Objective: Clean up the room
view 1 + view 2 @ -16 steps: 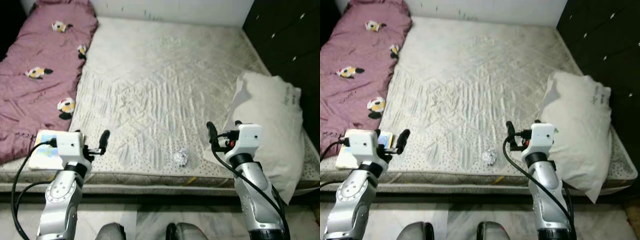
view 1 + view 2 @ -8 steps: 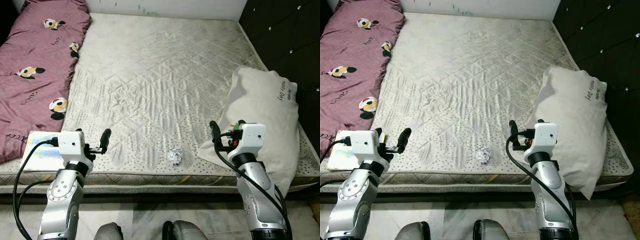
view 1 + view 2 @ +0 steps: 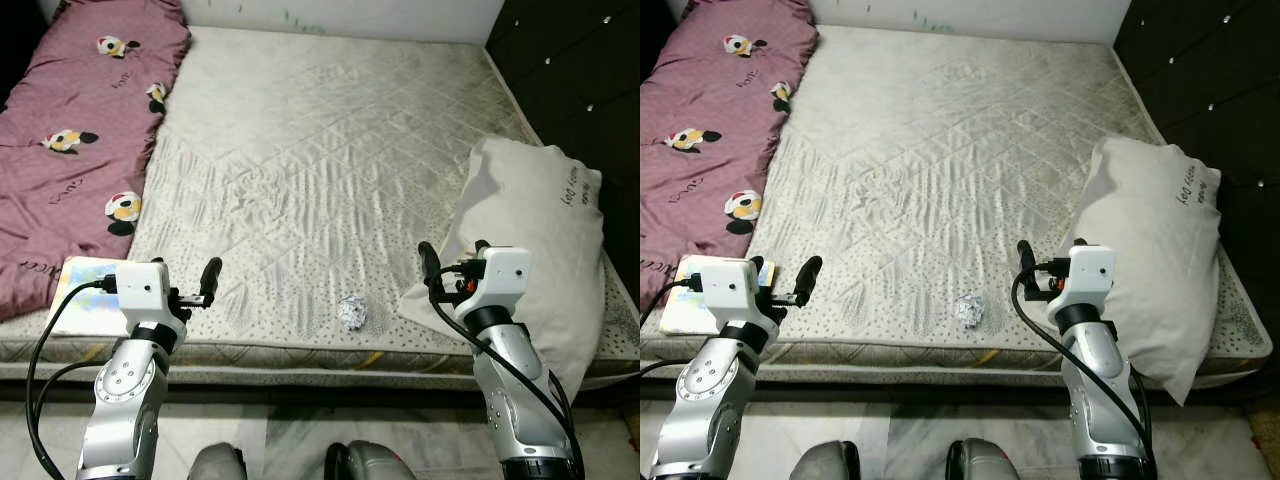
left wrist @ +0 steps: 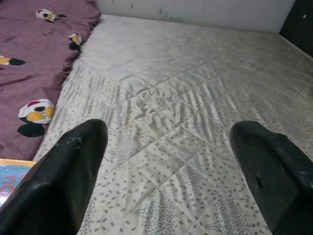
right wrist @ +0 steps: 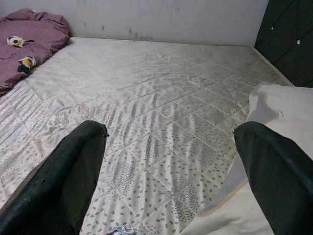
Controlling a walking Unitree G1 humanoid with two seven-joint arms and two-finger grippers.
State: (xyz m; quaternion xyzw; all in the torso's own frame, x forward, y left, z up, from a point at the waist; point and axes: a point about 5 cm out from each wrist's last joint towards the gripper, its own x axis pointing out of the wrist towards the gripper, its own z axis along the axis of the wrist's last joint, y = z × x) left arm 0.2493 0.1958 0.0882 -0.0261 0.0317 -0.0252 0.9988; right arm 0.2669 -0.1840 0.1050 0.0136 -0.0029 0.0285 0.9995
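A: Looked down at a bed (image 3: 330,160) with a pale quilted mattress.
B: Anything lying on it?

A: A small crumpled ball of foil (image 3: 351,312), close to the near edge of the bed, about midway between the two arms.
B: Touched by anything?

A: No. Sat alone, apart from both grippers.
B: And on the robot's left?

A: A purple blanket (image 3: 75,130) with little cartoon animals, stretched along the left side of the bed. A flat colourful book (image 3: 85,305) just below it, at the near left corner.
B: On the right?

A: A big white pillow (image 3: 545,250) by the right edge, with some small writing on it. A dark padded headboard beyond that edge.

B: Where was the left gripper (image 4: 166,161)?
A: Held up above the near left part of the bed, just beside the book. Fingers (image 4: 73,171) spread wide apart, holding nothing.

B: And the right gripper (image 5: 171,166)?
A: Held up near the front edge too, just beside the pillow, with the foil ball a little to its left. Fingers (image 5: 274,171) spread wide as well, nothing between them.

B: What else from the right wrist?
A: A white wall (image 5: 161,19) at the far end of the bed, and a bit of the foil ball low down.
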